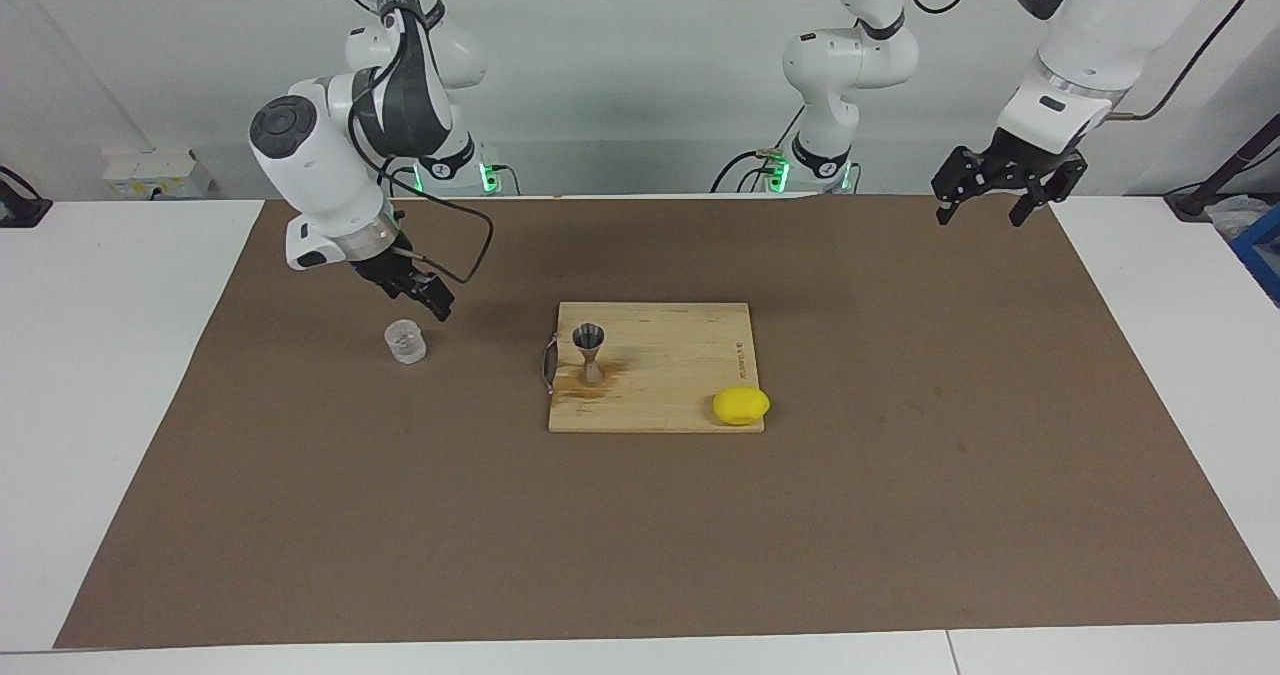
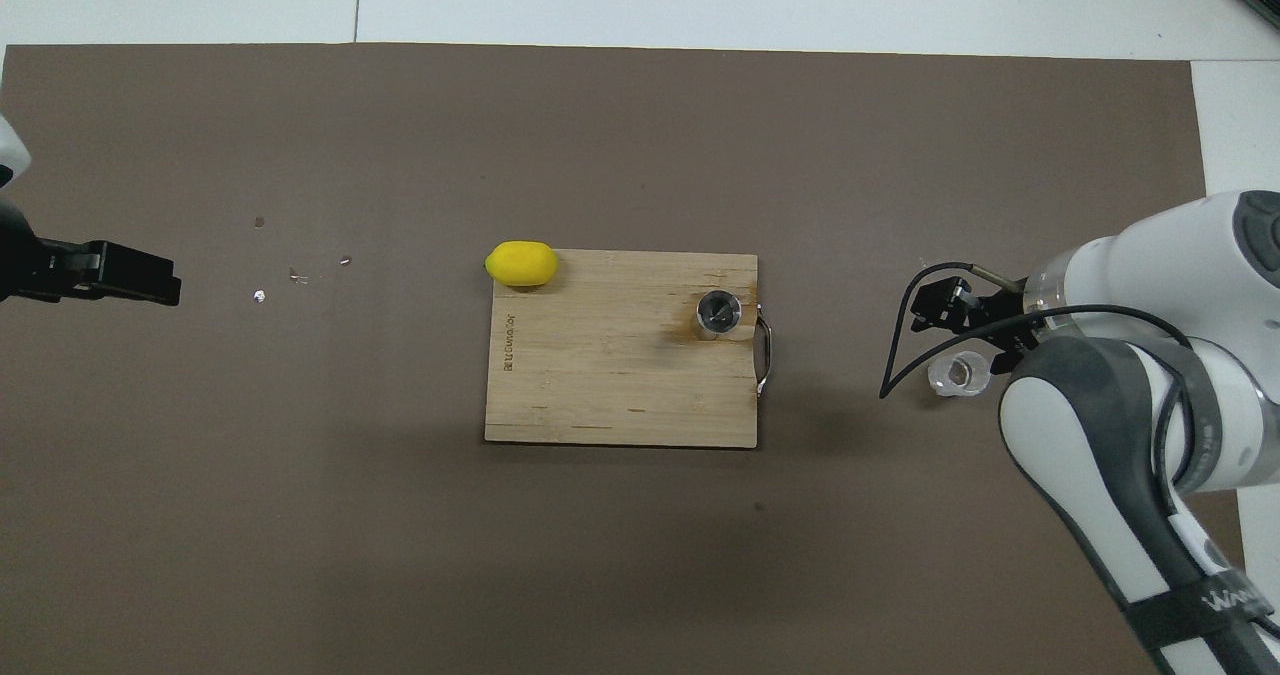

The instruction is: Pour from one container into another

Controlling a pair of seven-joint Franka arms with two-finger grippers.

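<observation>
The small, short, clear glass cup (image 1: 405, 342) stands upright on the brown mat of the counter (image 1: 640, 555), toward the right arm's end and well apart from the pale wooden cutting board (image 1: 680, 395). It is free; nothing holds it. The right gripper (image 1: 428, 300) hangs just above and beside the cup's rim, on the side nearer the robots, with its fingers (image 1: 437, 305) slanted down toward the board; they stand wide apart. In the overhead view the same right gripper (image 2: 950, 307) lies close by the cup (image 2: 958, 374), without a visible grasp.

The small silvery hourglass-shaped metal jigger (image 1: 588, 352) stands upright on the board near its handle end, on a darker stain in the wood. A yellow lemon (image 1: 741, 405) rests at the board's corner toward the left arm's end. The left gripper (image 1: 985, 200) waits in the air over the mat's side edge, its fingers spread apart.

Judged risks: a finger descending off-centre could strike the rim and tip or slide the light cup across the mat. The smooth glass may slip or rotate in a weak grip during carriage, spilling early. The jigger's mouth is narrow and its waist slender, so a misaligned or hasty tilt could miss it, and contact could topple it.
</observation>
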